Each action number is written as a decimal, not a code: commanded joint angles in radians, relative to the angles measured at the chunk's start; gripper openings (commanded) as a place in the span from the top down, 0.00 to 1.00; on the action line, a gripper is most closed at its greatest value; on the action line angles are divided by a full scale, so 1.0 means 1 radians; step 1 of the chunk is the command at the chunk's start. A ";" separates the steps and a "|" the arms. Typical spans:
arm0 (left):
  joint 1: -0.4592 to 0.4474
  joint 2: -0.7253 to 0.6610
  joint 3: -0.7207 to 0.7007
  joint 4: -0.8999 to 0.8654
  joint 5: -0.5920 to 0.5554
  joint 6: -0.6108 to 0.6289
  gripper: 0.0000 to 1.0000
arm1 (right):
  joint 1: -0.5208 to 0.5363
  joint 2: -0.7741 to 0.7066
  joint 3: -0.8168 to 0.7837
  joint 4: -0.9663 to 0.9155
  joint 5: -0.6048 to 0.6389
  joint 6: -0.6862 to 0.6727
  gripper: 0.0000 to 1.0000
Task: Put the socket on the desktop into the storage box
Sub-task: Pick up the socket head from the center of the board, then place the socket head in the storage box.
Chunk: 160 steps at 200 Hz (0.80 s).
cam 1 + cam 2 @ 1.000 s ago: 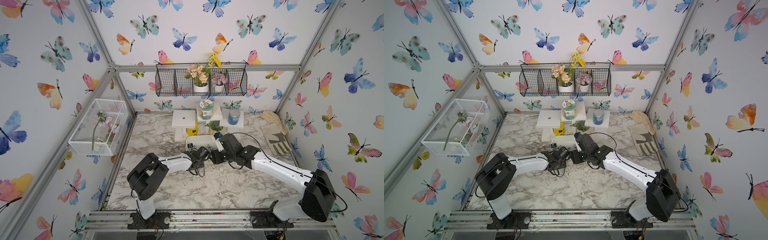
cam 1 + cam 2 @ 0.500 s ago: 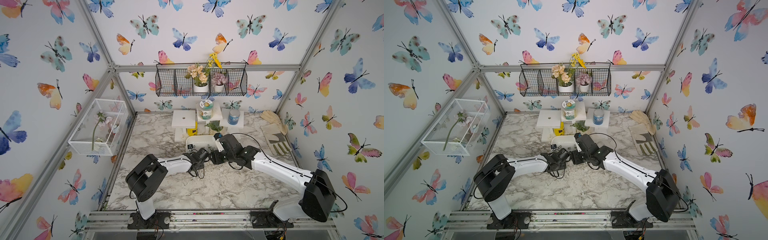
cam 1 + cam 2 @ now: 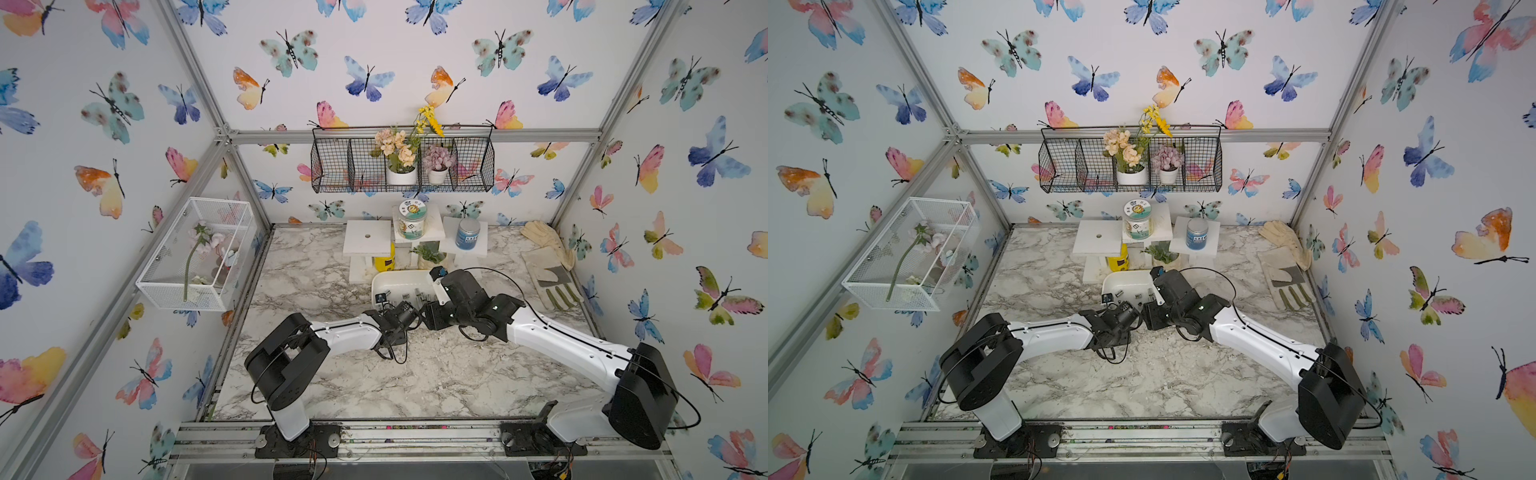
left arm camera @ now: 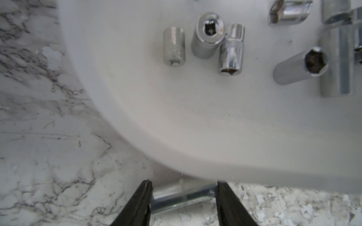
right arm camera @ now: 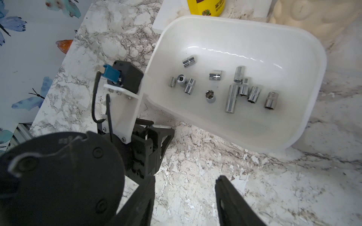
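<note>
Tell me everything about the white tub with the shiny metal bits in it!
The storage box is a shallow white tub of glossy plastic, rectangular with rounded corners and a thick rim. It sits open on the marble desktop, near a yellow bottle. About a dozen chrome sockets rest loose on its floor.

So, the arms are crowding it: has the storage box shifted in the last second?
No. In both top views the storage box keeps its place just in front of the yellow bottle.
</note>
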 commanded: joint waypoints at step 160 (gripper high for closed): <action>-0.008 -0.178 0.057 -0.100 -0.001 0.007 0.56 | -0.007 -0.026 -0.017 0.009 -0.017 -0.011 0.45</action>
